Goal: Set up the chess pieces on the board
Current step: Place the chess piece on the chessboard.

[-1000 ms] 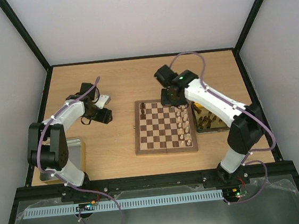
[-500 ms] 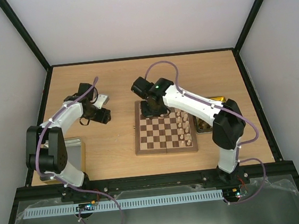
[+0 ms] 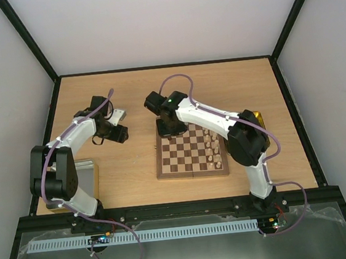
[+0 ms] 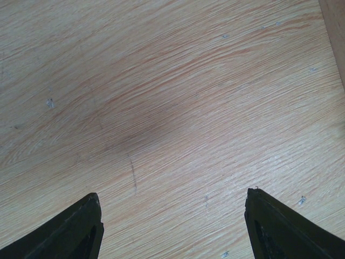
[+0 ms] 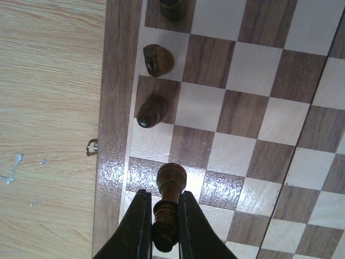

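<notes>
Dark-brown turned piece (image 5: 170,181), glossy w/ round head, clamped in R gripper (image 5: 164,216) over board (image 5: 110,108) edge file, near its 11 o'clock corner. Lower straight, centre on sq, base flat, clear of dark chessmen (image 5: 152,110) at 12 o'clock. L gripper (image 4: 172,221) gaping, empty, over grainy wood table (image 4: 161,108).

Board (image 3: 191,155): square, checkered dark brown and cream, lying flat. Pale pieces (image 3: 212,145) stand along its 3 o'clock edge. Three dark pieces (image 5: 151,110) stand upright in the 9 o'clock file, near the 11 o'clock corner. A fourth dark piece (image 5: 170,181) is clamped in the right gripper (image 5: 164,195) over that file.
</notes>
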